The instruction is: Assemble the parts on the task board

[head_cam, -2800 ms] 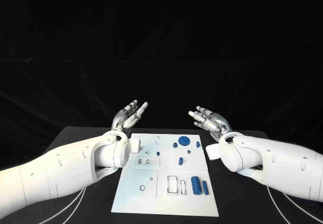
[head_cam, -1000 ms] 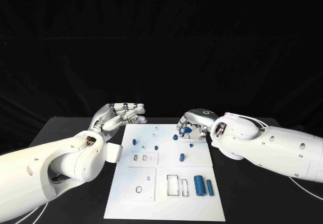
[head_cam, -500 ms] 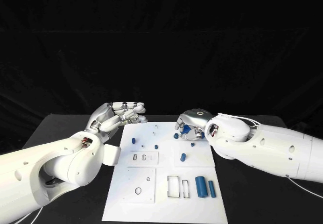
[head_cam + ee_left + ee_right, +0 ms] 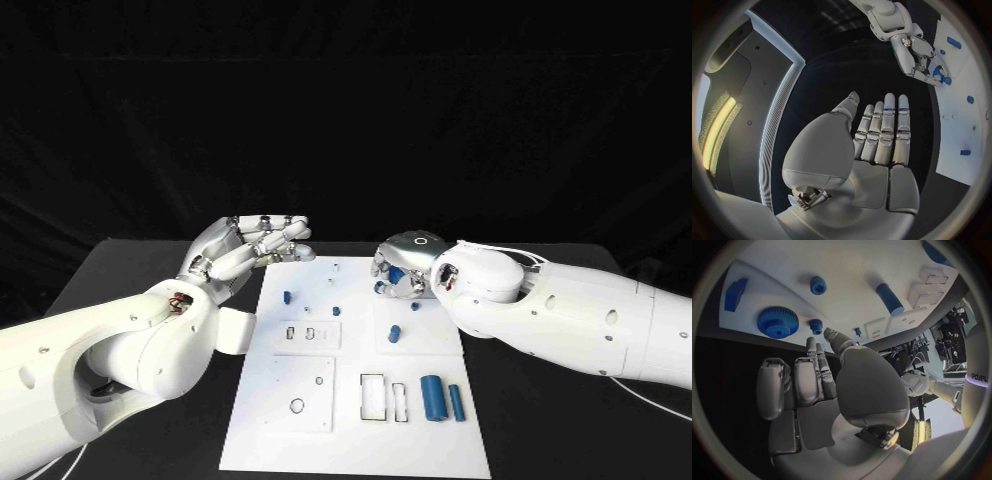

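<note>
The white task board lies in the middle of the black table. Blue parts lie on it: a thick cylinder beside a thin rod at the near right, a short cylinder mid-board, and a small piece at the far left. My right hand hangs fingers-down over the board's far end, above the large blue gear and a small gear; it holds nothing. My left hand hovers by the board's far left corner, its fingers stretched out and empty.
White raised blocks and slotted recesses sit on the board's near half. A blue block and a peg lie near the gears. Black tabletop runs along both sides of the board.
Both hands, raised with palms facing each other at first, have turned and come in over the board's far end. The right hand has lowered over the gear. Over the last half second it edged slightly farther.
</note>
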You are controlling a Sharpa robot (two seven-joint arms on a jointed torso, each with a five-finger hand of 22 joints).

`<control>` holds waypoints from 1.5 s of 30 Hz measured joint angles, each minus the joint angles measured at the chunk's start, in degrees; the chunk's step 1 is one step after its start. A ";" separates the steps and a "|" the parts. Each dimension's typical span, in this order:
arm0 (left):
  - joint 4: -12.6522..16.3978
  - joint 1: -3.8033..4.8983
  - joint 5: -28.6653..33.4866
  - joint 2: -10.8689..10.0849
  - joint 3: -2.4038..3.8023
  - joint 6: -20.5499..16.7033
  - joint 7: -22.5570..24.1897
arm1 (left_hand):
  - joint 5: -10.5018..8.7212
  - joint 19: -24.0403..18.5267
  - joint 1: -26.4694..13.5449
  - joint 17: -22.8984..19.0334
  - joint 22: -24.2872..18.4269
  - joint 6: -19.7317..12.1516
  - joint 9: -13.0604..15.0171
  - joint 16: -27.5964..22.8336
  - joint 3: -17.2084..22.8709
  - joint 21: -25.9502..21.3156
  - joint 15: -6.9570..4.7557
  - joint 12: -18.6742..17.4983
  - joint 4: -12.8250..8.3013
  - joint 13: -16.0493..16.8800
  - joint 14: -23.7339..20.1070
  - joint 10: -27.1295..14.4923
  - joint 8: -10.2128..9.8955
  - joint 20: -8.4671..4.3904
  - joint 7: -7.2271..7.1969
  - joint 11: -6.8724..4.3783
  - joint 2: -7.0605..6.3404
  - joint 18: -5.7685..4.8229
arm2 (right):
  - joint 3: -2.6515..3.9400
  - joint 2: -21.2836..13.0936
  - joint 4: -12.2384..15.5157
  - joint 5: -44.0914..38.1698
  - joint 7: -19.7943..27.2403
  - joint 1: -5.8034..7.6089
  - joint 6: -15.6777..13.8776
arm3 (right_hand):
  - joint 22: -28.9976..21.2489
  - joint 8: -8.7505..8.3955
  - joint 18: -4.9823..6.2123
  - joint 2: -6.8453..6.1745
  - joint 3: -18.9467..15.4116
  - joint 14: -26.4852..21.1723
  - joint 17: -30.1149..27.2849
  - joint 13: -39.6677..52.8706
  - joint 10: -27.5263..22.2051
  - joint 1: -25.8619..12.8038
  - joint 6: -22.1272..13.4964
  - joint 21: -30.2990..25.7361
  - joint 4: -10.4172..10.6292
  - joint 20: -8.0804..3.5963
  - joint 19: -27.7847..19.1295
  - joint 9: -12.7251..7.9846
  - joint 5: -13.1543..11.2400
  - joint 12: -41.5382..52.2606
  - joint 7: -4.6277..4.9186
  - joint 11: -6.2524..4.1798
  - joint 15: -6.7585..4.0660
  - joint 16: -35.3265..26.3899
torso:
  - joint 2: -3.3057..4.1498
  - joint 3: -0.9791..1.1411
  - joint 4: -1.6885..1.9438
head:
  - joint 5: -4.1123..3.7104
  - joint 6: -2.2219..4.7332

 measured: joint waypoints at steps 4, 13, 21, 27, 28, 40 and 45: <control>0.06 0.04 0.14 -0.04 0.00 0.00 0.00 | 0.00 0.00 0.00 0.00 0.00 -0.12 0.00 0.00 0.00 0.00 0.00 0.00 0.00 -0.05 0.00 -0.10 0.00 0.00 0.12 0.10 0.00 0.00 | 0.00 0.32 -0.51 -0.14 -0.27 0.00 0.37 | 0.31 0.00 0.00 -0.18 0.09 0.00 0.38 0.01 0.00 -0.18 -0.24 0.15 0.10 0.00 0.00 0.06 0.00 0.00 -0.24 0.00 0.00 0.39 | 0.13 0.00 0.05 | -0.01 0.14; 0.32 0.11 0.55 -0.21 0.01 0.07 0.00 | 0.00 -0.52 -0.24 0.00 -0.35 -0.42 0.00 -0.70 0.00 -0.46 0.31 -0.39 0.00 -0.05 -0.93 -0.81 -0.41 0.52 0.41 0.41 0.24 -0.01 | 0.00 0.99 -1.14 -0.36 -0.74 0.00 1.29 | 0.49 0.00 0.00 -0.30 0.31 0.00 0.52 0.07 0.00 -0.30 -0.31 0.42 0.31 0.00 0.00 0.12 0.00 0.00 -0.31 0.00 0.00 0.63 | 0.42 0.07 0.08 | 0.10 0.32; 0.37 0.17 0.69 -0.46 0.01 0.15 0.02 | 0.00 -0.72 -0.23 -0.01 -0.41 -0.42 0.00 -0.70 0.00 -0.46 0.51 -0.39 0.00 -0.05 -1.13 -0.81 -0.41 0.71 0.41 0.41 0.24 -0.01 | -0.03 0.99 -1.24 -0.68 -0.99 0.00 1.99 | 0.74 0.00 0.01 -0.30 0.49 0.00 0.61 0.14 0.00 -0.30 -0.31 0.65 0.50 0.00 0.00 0.32 0.00 0.30 -0.31 0.00 0.00 0.63 | 0.59 0.12 0.13 | 0.07 0.24; 0.37 0.24 0.76 -0.50 0.01 0.19 0.02 | 0.00 -0.72 -0.23 -0.01 -0.44 -0.42 0.01 -0.70 0.00 -0.46 0.51 -0.39 0.00 -0.04 -1.13 -1.02 -0.63 0.71 0.41 0.61 0.24 0.00 | -0.03 1.26 -1.41 -0.80 -1.02 -0.02 2.36 | 1.15 0.58 -0.55 0.04 1.16 0.00 0.86 0.22 0.01 0.03 0.72 0.82 0.63 -0.01 0.00 0.72 0.25 0.36 -0.09 0.00 0.00 1.12 | 0.73 0.12 0.20 | -0.02 0.28; 0.37 0.26 0.77 -0.50 0.01 0.20 0.02 | 0.00 -0.72 -0.23 0.02 -0.47 -0.42 0.01 -0.70 0.00 -0.46 0.51 -0.39 0.00 -0.04 -1.13 -1.01 -0.63 0.71 0.41 0.61 0.24 0.00 | -0.03 1.35 -1.44 -0.81 -1.02 -0.02 2.41 | 1.17 0.68 -0.62 0.25 1.27 0.00 0.87 0.22 0.01 0.25 0.82 0.82 0.63 -0.01 0.00 0.77 0.25 0.44 -0.07 0.00 0.00 1.12 | 0.73 0.12 0.23 | 0.05 0.28; 0.61 0.36 1.18 -0.65 0.02 0.35 -0.08 | 0.00 -0.83 -0.23 0.06 -0.53 -0.62 0.01 -0.94 0.00 -0.67 0.71 -0.39 0.00 -0.09 -1.33 -1.43 -0.80 0.83 0.61 0.61 0.24 -0.01 | -0.03 1.60 -2.17 -0.80 -0.95 -0.01 2.57 | 1.52 0.78 -0.86 0.58 1.90 0.00 1.02 0.27 0.35 0.57 1.86 1.09 0.95 0.20 -0.21 1.12 0.25 0.83 0.01 -0.33 0.00 1.40 | 0.88 0.08 0.28 | 0.26 0.12; 0.77 0.49 1.43 -0.69 0.02 0.46 -0.23 | 0.00 -0.92 -0.23 0.10 -0.58 -0.62 0.01 -0.94 0.00 -0.67 0.71 -0.39 0.00 -0.09 -1.33 -1.63 -0.90 0.92 0.61 0.81 0.24 -0.01 | 0.00 1.73 -2.39 -0.75 -0.89 0.05 2.59 | 1.52 1.17 -0.86 0.85 2.37 0.00 1.03 0.25 0.42 0.84 2.44 1.09 0.95 0.20 -0.21 1.32 0.46 0.83 -0.17 -0.41 0.00 1.40 | 0.97 0.10 0.32 | 0.08 -0.14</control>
